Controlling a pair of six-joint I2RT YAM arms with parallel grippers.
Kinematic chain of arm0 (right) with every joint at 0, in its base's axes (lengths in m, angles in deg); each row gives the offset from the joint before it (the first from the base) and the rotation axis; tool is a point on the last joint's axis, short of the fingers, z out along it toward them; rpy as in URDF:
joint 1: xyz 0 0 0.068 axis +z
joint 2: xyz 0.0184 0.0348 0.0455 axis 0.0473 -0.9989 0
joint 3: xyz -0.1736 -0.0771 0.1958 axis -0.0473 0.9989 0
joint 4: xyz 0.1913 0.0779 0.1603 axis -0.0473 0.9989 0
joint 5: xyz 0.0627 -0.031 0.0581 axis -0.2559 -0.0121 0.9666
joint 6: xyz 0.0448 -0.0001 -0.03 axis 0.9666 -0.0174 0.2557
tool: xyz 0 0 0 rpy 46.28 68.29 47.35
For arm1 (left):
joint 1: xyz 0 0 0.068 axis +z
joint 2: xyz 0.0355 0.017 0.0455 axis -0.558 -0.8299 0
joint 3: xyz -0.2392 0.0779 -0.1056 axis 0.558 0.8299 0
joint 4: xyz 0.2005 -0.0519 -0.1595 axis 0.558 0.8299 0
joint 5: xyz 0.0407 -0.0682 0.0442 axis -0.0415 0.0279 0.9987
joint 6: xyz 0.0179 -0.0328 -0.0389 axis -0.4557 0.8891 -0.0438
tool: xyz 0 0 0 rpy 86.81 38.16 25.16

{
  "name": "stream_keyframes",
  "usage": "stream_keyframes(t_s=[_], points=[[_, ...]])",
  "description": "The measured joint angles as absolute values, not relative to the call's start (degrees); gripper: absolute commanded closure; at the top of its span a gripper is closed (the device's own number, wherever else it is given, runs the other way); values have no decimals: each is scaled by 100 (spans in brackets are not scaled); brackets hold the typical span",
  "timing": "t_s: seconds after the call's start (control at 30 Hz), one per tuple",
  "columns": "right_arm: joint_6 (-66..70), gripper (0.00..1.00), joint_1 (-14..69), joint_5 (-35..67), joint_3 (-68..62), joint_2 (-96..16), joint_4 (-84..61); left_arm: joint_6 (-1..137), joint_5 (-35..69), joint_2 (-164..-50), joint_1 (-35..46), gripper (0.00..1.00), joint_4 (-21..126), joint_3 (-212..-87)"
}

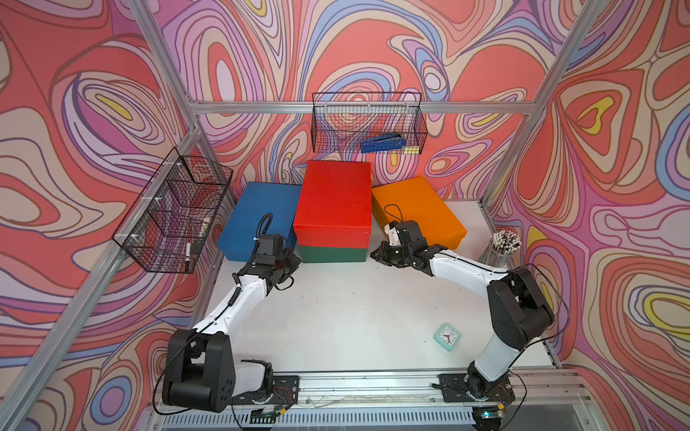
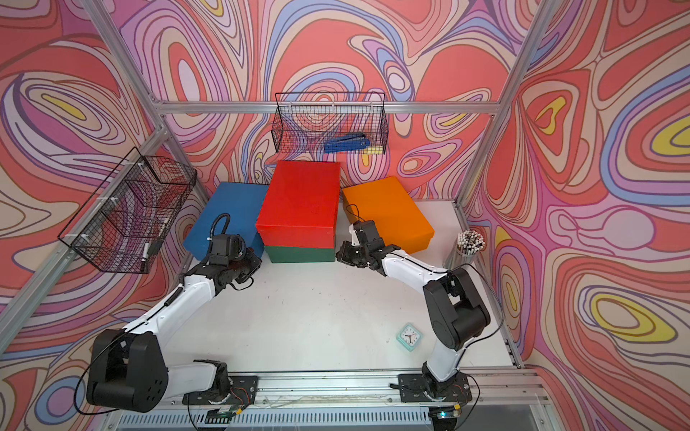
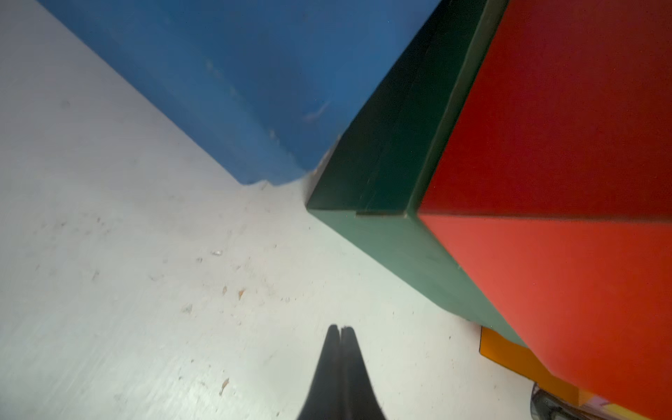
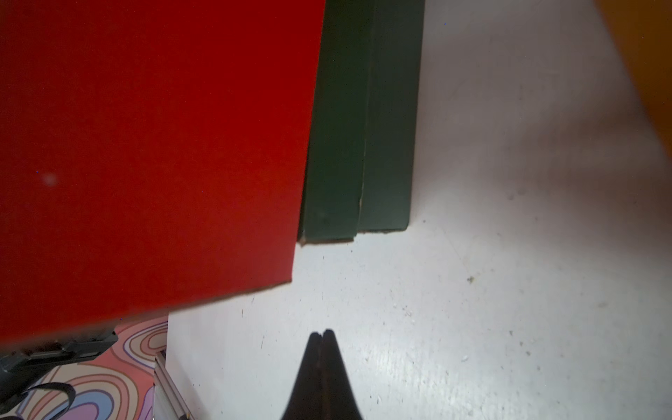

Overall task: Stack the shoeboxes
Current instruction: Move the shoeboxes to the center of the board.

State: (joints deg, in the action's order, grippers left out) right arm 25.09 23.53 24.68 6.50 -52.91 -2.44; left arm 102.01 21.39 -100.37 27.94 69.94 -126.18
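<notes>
On the table (image 1: 336,317), four shoeboxes (image 1: 418,209): red box (image 1: 332,201) atop green box (image 1: 332,255).

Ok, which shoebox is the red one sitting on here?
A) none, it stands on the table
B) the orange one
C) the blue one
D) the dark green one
D: in both top views the red shoebox lies on the dark green shoebox, with the blue shoebox and the orange shoebox unstacked on either side.

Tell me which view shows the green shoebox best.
The left wrist view: the green shoebox shows two sides and a corner. The right wrist view shows one side; both top views, only its front face.
</notes>
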Motion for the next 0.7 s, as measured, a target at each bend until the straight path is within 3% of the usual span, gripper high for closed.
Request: stream_keyframes(t_s=[0.2,0.7], points=[[2423,100,1896,2512,-351,-6067,57,10164,2121,-10913,2969,100,6976,-13383],[2249,100,1695,2927,-2307,-7597,540,10262,1824,-12517,2990,100,6882,-14728]])
